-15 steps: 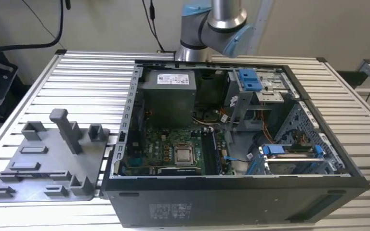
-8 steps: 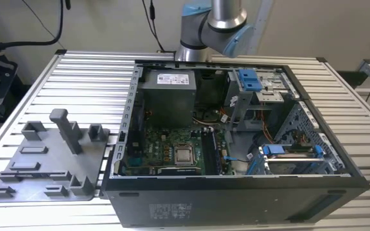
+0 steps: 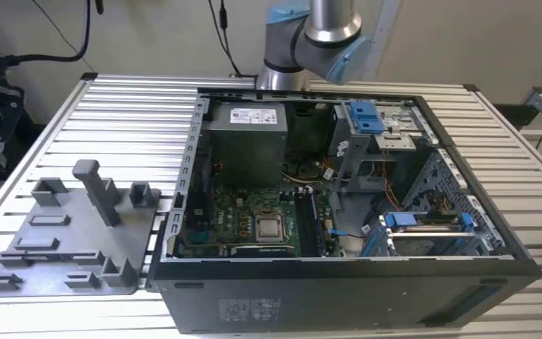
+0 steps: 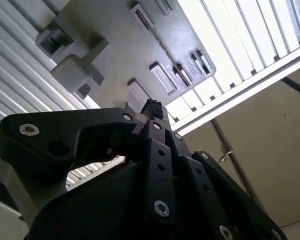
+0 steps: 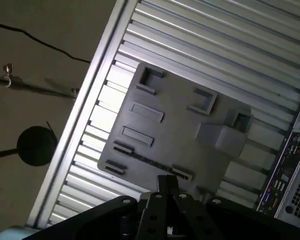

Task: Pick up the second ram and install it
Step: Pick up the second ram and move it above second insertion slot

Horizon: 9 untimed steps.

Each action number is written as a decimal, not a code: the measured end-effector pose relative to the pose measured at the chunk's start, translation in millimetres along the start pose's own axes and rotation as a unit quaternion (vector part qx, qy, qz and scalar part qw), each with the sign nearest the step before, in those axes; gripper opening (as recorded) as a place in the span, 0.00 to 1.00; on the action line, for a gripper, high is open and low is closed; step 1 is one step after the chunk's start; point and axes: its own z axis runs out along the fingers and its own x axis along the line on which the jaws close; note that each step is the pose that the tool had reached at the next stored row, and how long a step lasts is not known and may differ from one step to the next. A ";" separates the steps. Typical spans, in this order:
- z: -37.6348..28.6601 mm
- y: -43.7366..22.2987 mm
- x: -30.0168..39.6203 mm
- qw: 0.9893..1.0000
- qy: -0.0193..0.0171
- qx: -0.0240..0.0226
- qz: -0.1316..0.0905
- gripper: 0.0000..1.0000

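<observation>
My gripper (image 5: 166,181) hangs high over the grey plastic fixture plate (image 5: 180,120). Its black fingertips (image 4: 151,106) meet at a narrow point with nothing visible between them, so it reads as shut and empty. In the first wrist view a thin dark line (image 5: 150,161) runs between two small end blocks of the plate. It may be the second ram standing on edge, but I cannot tell. In the exterior view the same fixture plate (image 3: 68,240) lies at the exterior view's left of the open computer case (image 3: 346,212). The arm's base and shoulder rise behind the case.
Inside the case lie the green motherboard with its processor socket (image 3: 269,227) and the long black memory slots (image 3: 307,219) beside it. A power supply (image 3: 245,141) and blue-latched drive cages (image 3: 365,116) stand around them. The ribbed aluminium table (image 3: 130,120) ends at a rail (image 5: 85,120), with floor and cables beyond.
</observation>
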 end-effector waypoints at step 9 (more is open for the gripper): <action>0.2 0.0 0.0 0.997 0.004 0.000 -0.082 0.11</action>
